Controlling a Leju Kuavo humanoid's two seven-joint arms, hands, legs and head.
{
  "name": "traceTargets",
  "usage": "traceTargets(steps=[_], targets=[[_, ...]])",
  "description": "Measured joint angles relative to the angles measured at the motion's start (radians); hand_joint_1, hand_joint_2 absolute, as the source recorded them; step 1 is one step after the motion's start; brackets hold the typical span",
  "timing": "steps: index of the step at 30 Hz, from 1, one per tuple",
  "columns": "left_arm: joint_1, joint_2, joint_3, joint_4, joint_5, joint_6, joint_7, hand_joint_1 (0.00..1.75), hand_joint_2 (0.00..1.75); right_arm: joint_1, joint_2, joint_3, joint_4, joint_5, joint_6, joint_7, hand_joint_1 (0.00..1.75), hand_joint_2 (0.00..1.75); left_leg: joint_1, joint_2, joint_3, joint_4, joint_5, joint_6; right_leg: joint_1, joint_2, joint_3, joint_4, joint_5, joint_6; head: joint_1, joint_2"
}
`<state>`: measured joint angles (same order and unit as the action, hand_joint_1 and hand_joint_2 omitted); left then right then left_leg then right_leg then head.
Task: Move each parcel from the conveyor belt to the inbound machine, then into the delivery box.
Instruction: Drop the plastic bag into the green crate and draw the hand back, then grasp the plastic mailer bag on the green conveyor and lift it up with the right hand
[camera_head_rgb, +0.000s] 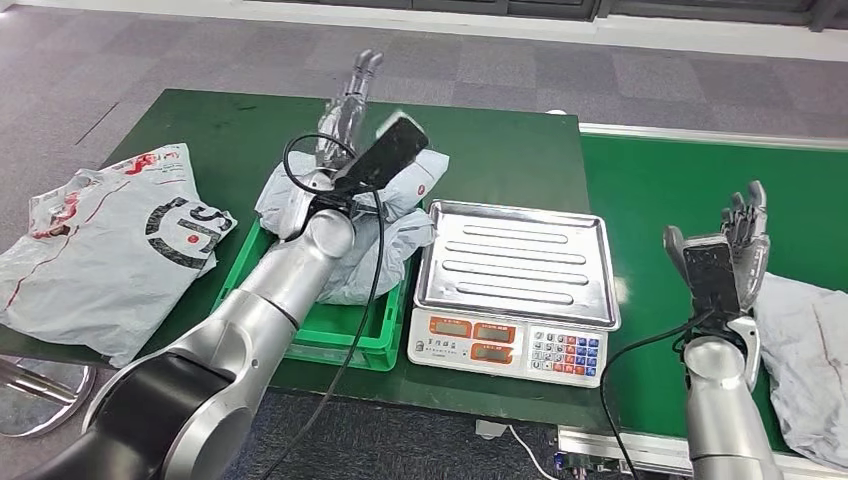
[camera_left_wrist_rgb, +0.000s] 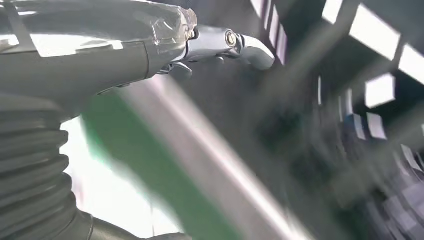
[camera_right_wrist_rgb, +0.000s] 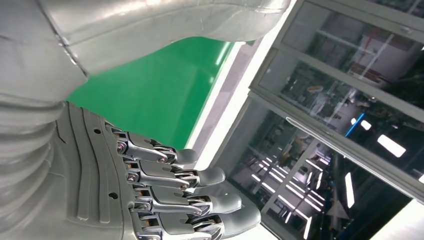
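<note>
Parcels are soft grey-white poly mailer bags, crumpled and wrinkled. Four counted in the head view: two parcels in the crate (camera_head_rgb: 400, 215), bunched up, one with a red round mark on its near fold, lying in the green crate (camera_head_rgb: 345, 335) on the worktop (camera_head_rgb: 500, 150); one flat parcel (camera_head_rgb: 110, 235) with red print and a black-and-white ring logo, lying on the worktop's left end and hanging over its edge; one parcel on the belt (camera_head_rgb: 805, 350), plain grey, at the right edge of the green conveyor belt (camera_head_rgb: 660, 190). One scale (camera_head_rgb: 515, 290) with a ribbed steel pan, three orange displays and a keypad stands on the worktop just beside the crate, pan bare. Left robot hand (camera_head_rgb: 350, 100) is stretched out above the crate parcels, fingers straight and extended, gripping nothing. Right robot hand (camera_head_rgb: 738, 240) is raised upright above the belt, near the belt parcel but apart from it, fingers spread, holding nothing. Left wrist view is blurred.
</note>
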<state>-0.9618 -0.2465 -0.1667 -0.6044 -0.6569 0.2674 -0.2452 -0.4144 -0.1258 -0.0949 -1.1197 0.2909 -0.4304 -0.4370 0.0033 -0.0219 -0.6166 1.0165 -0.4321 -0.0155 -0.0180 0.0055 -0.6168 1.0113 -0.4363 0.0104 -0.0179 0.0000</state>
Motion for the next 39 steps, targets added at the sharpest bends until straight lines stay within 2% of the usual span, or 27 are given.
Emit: traceTargets(steps=[2,3,6,9,13,17,21,23,26,28,32,34,39], targets=[[0.003,-0.022,0.008,0.011,0.151,-0.197,-0.046,0.00,1.75,-0.018,-0.002,-0.001,0.028,0.020,-0.007,0.002,0.00,1.75,0.000,0.000,0.000,0.000,0.000,0.000,0.000,0.000,0.000,0.000,0.000,0.000,0.000,0.000],[0.006,-0.032,0.011,0.022,0.212,-0.267,-0.064,0.00,1.75,-0.026,-0.004,-0.001,0.042,0.028,-0.011,0.005,0.00,1.75,0.000,0.000,0.000,0.000,0.000,0.000,0.000,0.000,0.000,0.000,0.000,0.000,0.000,0.000],[0.019,-0.065,0.028,0.058,0.386,-0.409,-0.108,0.00,1.75,-0.043,-0.013,-0.001,0.077,0.047,-0.019,0.011,0.00,1.75,-0.001,0.001,0.000,0.000,0.000,0.000,-0.001,0.000,0.000,0.000,0.000,0.000,0.000,0.000],[0.040,-0.084,0.036,0.088,0.524,-0.505,-0.121,0.00,1.75,-0.045,-0.030,-0.001,0.108,0.046,-0.027,0.004,0.00,1.75,-0.001,0.000,0.000,0.000,-0.001,0.001,0.000,0.000,0.000,0.000,0.000,0.000,0.000,0.000],[0.061,-0.089,0.036,0.113,0.585,-0.525,-0.123,0.00,1.75,-0.045,-0.050,-0.001,0.145,0.033,-0.032,-0.009,0.00,1.75,0.000,0.001,0.000,0.000,-0.001,0.000,0.000,0.000,-0.001,0.000,0.000,0.000,0.000,0.000],[0.069,-0.090,0.029,0.133,0.644,-0.498,-0.097,0.00,0.00,-0.050,-0.072,0.010,0.186,0.054,-0.083,-0.004,0.00,1.75,0.000,0.001,0.000,0.000,-0.001,0.000,0.000,0.001,-0.001,0.000,0.000,0.000,0.000,0.000],[0.082,-0.091,-0.024,0.148,0.774,-0.478,-0.071,0.00,0.00,-0.087,-0.107,0.048,0.285,0.259,-0.232,0.100,0.00,1.75,0.000,0.001,0.000,0.000,-0.001,0.000,0.000,0.001,-0.001,0.000,0.000,0.000,0.000,0.000],[0.090,-0.091,-0.067,0.152,0.819,-0.468,-0.068,0.00,0.00,-0.098,-0.125,0.054,0.330,0.364,-0.258,0.165,0.00,1.75,-0.001,0.000,0.000,0.001,-0.001,0.001,0.000,0.000,-0.001,0.000,0.000,0.000,0.000,0.000],[0.098,-0.091,-0.117,0.156,0.843,-0.460,-0.067,0.00,0.00,-0.097,-0.144,0.054,0.376,0.425,-0.264,0.204,0.00,1.75,-0.001,-0.001,-0.001,0.001,-0.001,0.001,-0.001,-0.001,-0.001,0.000,0.000,0.000,0.000,0.000],[0.101,-0.091,-0.140,0.158,0.846,-0.458,-0.067,0.00,0.87,-0.096,-0.152,0.054,0.395,0.432,-0.265,0.208,0.00,1.75,-0.001,0.000,-0.001,0.001,-0.001,0.001,-0.001,0.000,-0.001,0.000,0.000,0.000,0.000,0.000],[0.102,-0.091,-0.166,0.161,0.843,-0.449,-0.065,0.00,0.87,-0.096,-0.162,0.054,0.417,0.461,-0.266,0.235,0.00,1.75,-0.001,0.001,-0.001,0.001,-0.001,0.001,0.000,0.001,-0.002,0.000,0.000,0.000,0.000,0.000],[0.102,-0.090,-0.178,0.164,0.821,-0.419,-0.067,0.00,1.75,-0.088,-0.170,0.049,0.425,0.534,-0.266,0.302,0.00,1.75,0.000,0.001,0.000,0.001,-0.001,0.001,0.000,0.000,-0.002,0.000,0.000,0.000,0.000,0.000],[0.102,-0.090,-0.214,0.168,0.750,-0.328,-0.070,0.00,1.75,-0.046,-0.204,-0.001,0.471,0.780,-0.261,0.503,0.00,1.75,-0.001,0.000,-0.001,0.001,-0.001,0.001,-0.001,-0.001,-0.002,0.000,0.000,0.000,0.000,0.000]])
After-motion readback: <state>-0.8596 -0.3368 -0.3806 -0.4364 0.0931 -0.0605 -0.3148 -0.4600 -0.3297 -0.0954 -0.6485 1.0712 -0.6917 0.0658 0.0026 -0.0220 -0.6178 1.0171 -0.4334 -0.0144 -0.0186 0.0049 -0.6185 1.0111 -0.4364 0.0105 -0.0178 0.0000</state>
